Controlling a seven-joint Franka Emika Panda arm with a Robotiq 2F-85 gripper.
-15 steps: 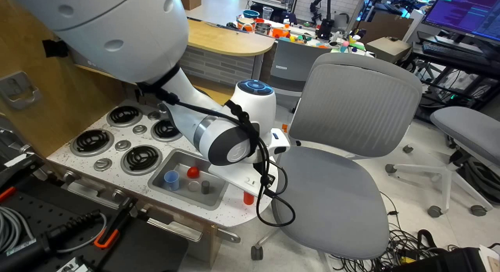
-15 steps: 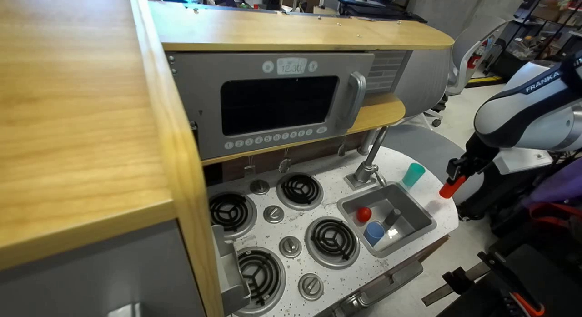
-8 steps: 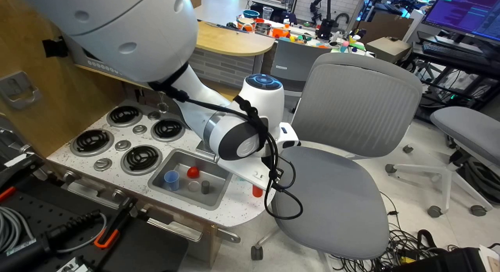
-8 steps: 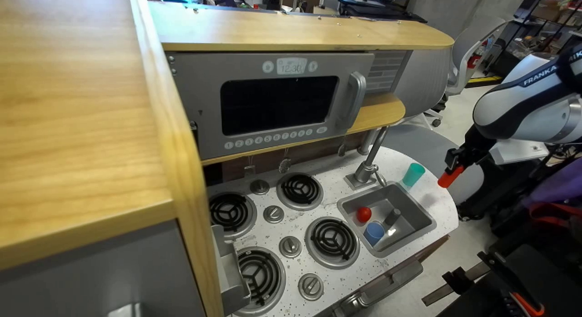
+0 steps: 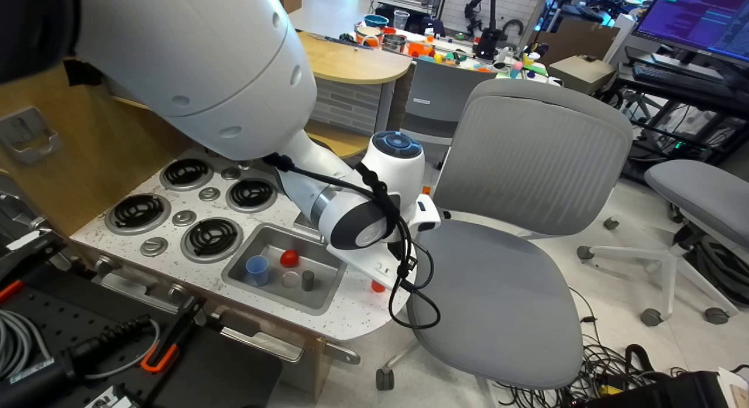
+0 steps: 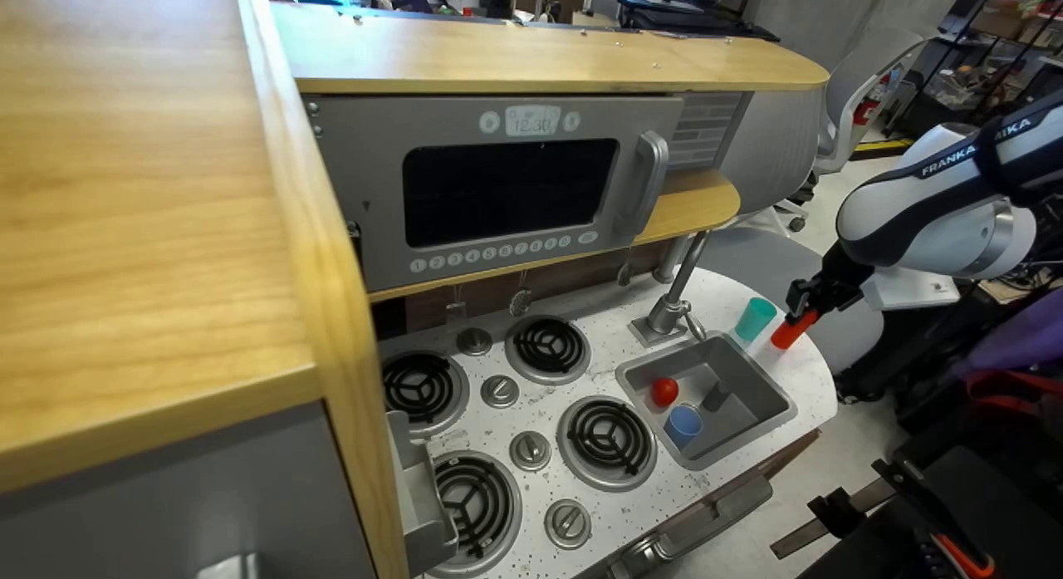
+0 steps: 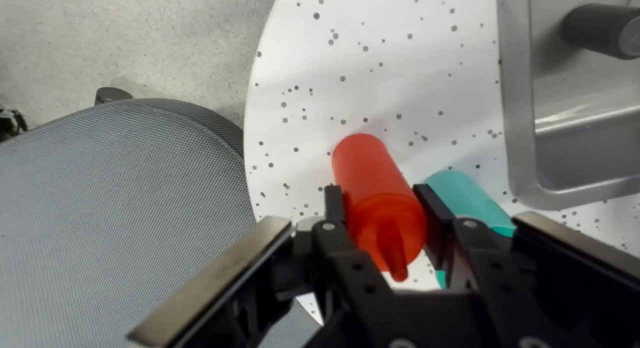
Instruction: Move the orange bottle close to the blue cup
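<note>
The orange bottle [image 6: 794, 330] is held tilted in my gripper [image 6: 802, 308] at the rounded end of the counter. In the wrist view the fingers [image 7: 381, 204] press on both sides of the bottle [image 7: 369, 171], its nozzle toward the camera. I cannot tell whether its base touches the counter. In an exterior view only its lower end [image 5: 378, 286] shows below the arm. The blue cup [image 6: 683, 424] stands in the sink, across the sink's rim from the bottle; it also shows in an exterior view [image 5: 257, 271]. It is out of the wrist view.
A teal cup [image 6: 756, 319] stands on the counter close beside the bottle, near my right finger in the wrist view [image 7: 467, 200]. The sink [image 6: 776, 425] also holds a red ball [image 6: 664, 391] and a grey cylinder [image 5: 307, 280]. The faucet [image 6: 674, 301] rises behind it. A grey chair [image 5: 497, 302] adjoins the counter.
My gripper has carried the orange bottle across the counter's end toward the teal cup and sink. The bottle stays held. The cups and the sink's contents have not moved.
</note>
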